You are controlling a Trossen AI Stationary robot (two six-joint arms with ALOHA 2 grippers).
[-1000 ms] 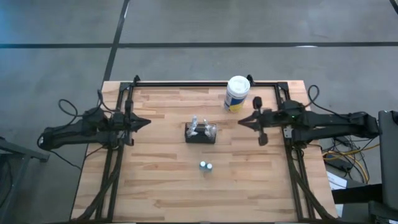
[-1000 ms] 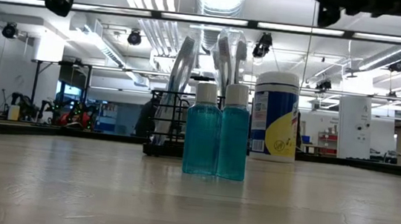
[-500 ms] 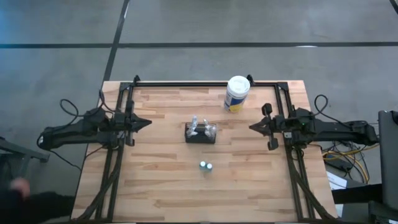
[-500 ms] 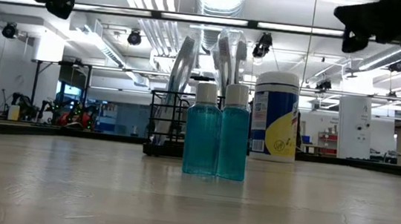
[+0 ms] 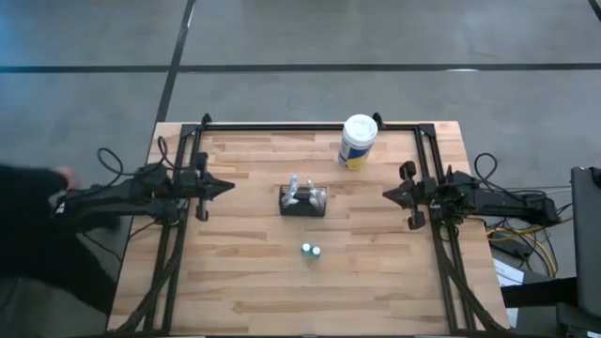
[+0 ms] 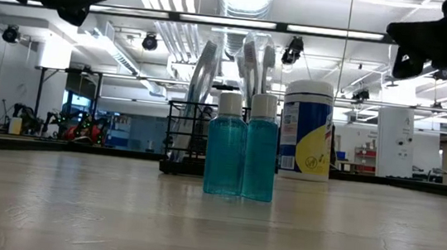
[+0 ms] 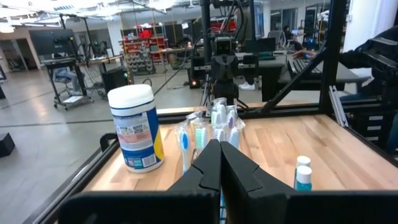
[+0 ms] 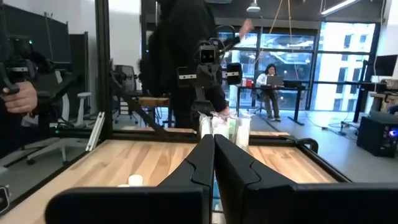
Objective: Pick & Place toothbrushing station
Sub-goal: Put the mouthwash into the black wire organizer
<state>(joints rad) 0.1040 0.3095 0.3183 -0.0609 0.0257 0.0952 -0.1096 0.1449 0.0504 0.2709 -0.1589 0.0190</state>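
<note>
Toothbrushing station is the brief's starting point, but going by bulk the wooden table is taking up most of the high view, with a black frame running along its far edge and sides. A person in dark clothing is standing off the table's left side, partly over the left arm. In the right wrist view a person in black is also showing beyond the table.

Both arms are raised at the table's sides. The left gripper is pointing inward from the left edge with its fingers pressed together and gripping nothing; the left wrist view is showing the two fingers meeting at a tip. The right gripper is sitting at the right edge, likewise closed and empty.

A white canister with a yellow-blue label is standing near the far edge, right of centre.

The toothbrushing station is sitting near the table's middle, well apart from both grippers, with toothbrushes standing up in it.

Two small blue bottles with white caps are standing side by side, nearer the front edge than the station.
</note>
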